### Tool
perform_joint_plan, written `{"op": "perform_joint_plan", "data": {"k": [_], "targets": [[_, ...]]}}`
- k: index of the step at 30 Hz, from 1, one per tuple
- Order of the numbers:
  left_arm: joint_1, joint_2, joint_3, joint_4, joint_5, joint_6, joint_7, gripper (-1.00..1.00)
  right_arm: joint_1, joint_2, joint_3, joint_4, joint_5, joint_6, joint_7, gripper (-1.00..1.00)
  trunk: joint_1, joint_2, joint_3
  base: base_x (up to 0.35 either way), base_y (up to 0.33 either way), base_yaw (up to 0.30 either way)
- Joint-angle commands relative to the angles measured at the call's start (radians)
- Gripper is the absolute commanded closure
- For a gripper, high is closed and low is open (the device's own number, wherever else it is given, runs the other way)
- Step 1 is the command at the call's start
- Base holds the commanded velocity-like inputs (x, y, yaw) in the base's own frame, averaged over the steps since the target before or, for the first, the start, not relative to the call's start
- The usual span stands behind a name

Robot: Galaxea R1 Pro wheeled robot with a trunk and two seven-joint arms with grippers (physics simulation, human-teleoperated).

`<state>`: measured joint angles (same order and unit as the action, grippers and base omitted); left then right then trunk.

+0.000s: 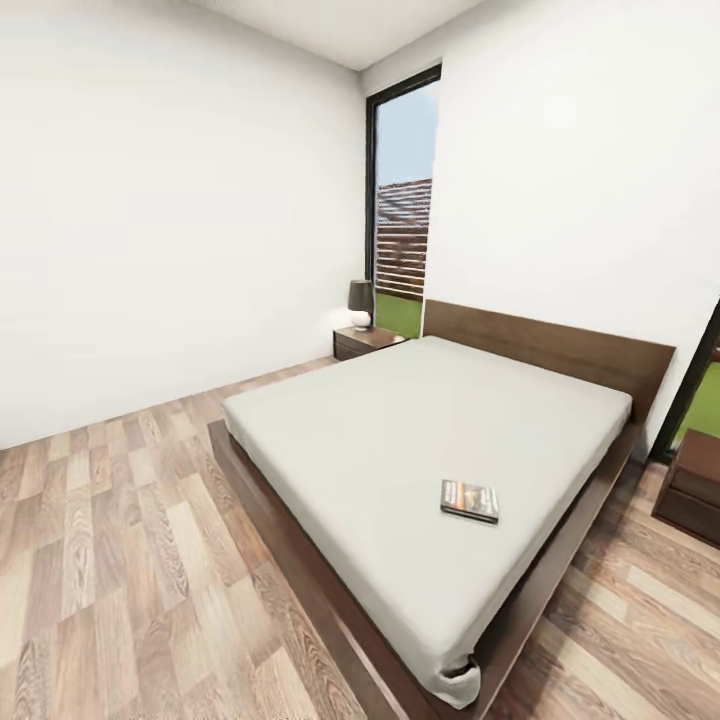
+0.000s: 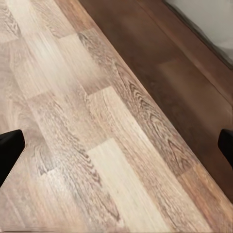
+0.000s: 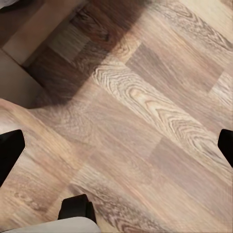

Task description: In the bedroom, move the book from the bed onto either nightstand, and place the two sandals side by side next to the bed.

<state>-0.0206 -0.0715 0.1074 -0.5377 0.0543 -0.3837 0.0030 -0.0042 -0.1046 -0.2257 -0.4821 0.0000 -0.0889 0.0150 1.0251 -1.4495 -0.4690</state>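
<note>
I'm nearing the bed [image 1: 400, 440] with both claws spread empty; overreaching for the book [image 1: 470, 500] risks tipping me.

**Both grippers spread wide**

The left gripper [image 2: 116, 145] points down, its dark fingers [image 2: 9, 150] spread far apart with nothing between them. The right gripper [image 3: 116, 145] likewise faces down, fingers [image 3: 9, 150] wide apart and holding nothing.

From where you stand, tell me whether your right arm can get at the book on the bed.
Probably not yet. The book lies flat and uncovered on the mattress of the bed, set in from its edges, but the right gripper hangs open over floor, so roll closer first.
</note>
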Motion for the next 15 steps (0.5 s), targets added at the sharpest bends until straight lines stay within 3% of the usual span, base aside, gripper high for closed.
{"op": "perform_joint_plan", "data": {"k": [1,15], "targets": [[-0.001,-0.001,0.001,0.001,0.006,-0.003,-0.002,-1.00,0.000,0.000,-0.003,0.000,0.000,-0.003,0.002,-1.00,0.000,0.000,-0.001,0.000,0.000,0.292],[-0.001,-0.001,0.001,0.001,0.006,-0.003,-0.002,-1.00,0.000,0.000,-0.003,0.000,0.001,-0.003,0.001,-1.00,0.000,0.000,-0.001,0.000,0.000,0.292]]}}
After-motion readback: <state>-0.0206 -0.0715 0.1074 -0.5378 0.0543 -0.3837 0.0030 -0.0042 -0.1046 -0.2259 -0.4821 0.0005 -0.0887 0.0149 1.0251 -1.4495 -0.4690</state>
